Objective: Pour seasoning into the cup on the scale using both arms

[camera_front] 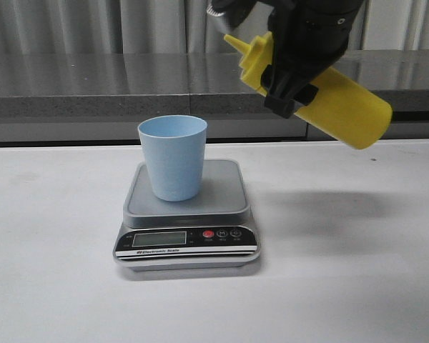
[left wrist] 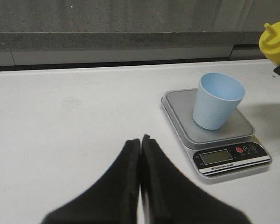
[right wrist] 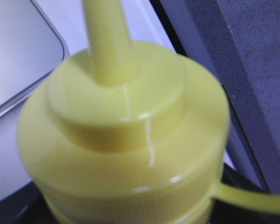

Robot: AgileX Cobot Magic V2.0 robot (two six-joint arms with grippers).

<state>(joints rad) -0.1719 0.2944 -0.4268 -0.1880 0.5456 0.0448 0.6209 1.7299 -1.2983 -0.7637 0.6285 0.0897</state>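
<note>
The light blue cup stands upright on the silver-grey platform of the scale. My right gripper is shut on the yellow seasoning bottle and holds it tilted in the air, up and to the right of the cup, nozzle pointing left. The bottle's top fills the right wrist view and hides the fingers. My left gripper is shut and empty over the white table, left of the scale. The cup and the bottle's top show in the left wrist view.
The white table runs back to a grey stone ledge with curtains behind it. The scale's black front panel with its display and red button faces me.
</note>
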